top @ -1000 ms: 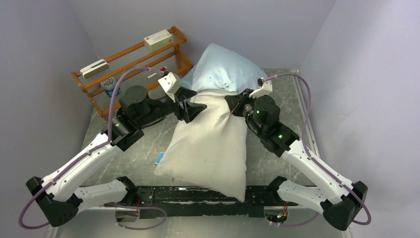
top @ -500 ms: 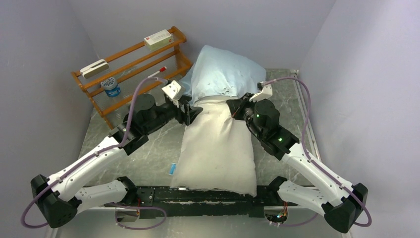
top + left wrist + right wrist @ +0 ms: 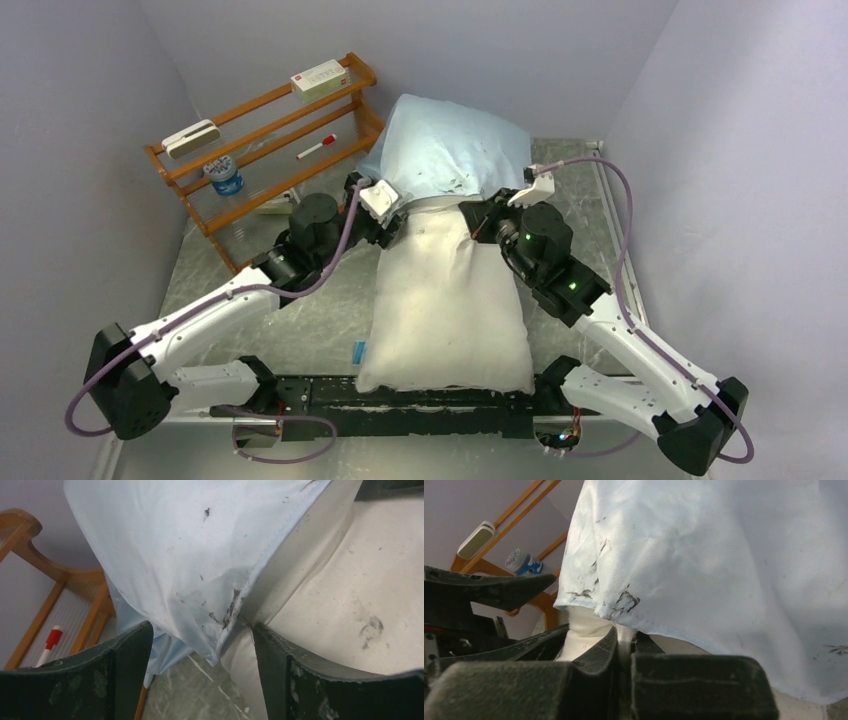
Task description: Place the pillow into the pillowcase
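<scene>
The white pillow (image 3: 445,300) lies lengthwise in the middle of the table, its far end inside the pale blue pillowcase (image 3: 450,150). My left gripper (image 3: 387,213) is open at the left corner of the pillowcase's mouth. In the left wrist view (image 3: 200,647) the jaws stand wide on either side of the hem corner of the pillowcase (image 3: 170,555), with the pillow (image 3: 350,590) to the right. My right gripper (image 3: 480,215) is at the middle of the mouth. In the right wrist view (image 3: 625,647) it is shut on a white fold of the pillow (image 3: 584,627) just under the hem of the pillowcase (image 3: 724,570).
A wooden rack (image 3: 260,130) stands at the back left with a white box, a red marker and a blue jar with a whitish lid. The pillow's blue tag (image 3: 358,351) lies near the black rail (image 3: 320,392). Walls close in on both sides.
The pillow's near end has swung right, so it now lies straight. My left arm has moved down to the pillowcase's left hem corner. The right gripper has barely moved.
</scene>
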Action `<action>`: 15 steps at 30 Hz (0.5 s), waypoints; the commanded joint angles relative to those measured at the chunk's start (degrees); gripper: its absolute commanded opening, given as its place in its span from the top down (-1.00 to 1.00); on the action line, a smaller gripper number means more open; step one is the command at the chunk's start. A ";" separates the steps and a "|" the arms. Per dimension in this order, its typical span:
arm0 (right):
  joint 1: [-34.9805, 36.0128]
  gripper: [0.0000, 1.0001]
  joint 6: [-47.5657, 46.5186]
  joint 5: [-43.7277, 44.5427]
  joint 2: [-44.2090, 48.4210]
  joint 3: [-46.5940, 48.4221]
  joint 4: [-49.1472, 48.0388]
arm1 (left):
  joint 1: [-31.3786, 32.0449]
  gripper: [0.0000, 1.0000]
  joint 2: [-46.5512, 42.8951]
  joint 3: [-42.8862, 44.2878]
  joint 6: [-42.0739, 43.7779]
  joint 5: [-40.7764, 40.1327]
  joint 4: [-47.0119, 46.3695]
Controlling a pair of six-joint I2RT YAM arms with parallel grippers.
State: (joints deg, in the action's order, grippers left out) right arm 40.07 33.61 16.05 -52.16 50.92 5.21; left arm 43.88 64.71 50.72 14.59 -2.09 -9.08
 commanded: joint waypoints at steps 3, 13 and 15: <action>-0.17 1.00 0.57 -2.69 1.53 3.66 -10.24 | 0.04 -0.57 6.77 3.02 7.81 -2.28 -8.12; -0.17 1.00 2.44 -2.79 -0.28 3.29 -13.56 | 0.07 0.89 8.78 2.68 11.13 -0.67 -13.26; -0.18 1.00 3.82 1.33 -0.26 3.25 -13.59 | 0.02 0.90 6.54 2.16 8.83 1.05 -10.72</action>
State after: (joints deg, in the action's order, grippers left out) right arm 39.75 34.57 13.93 -53.84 50.94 4.56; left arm 44.14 74.22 52.05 24.49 -4.19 -19.53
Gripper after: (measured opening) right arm 0.044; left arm 0.064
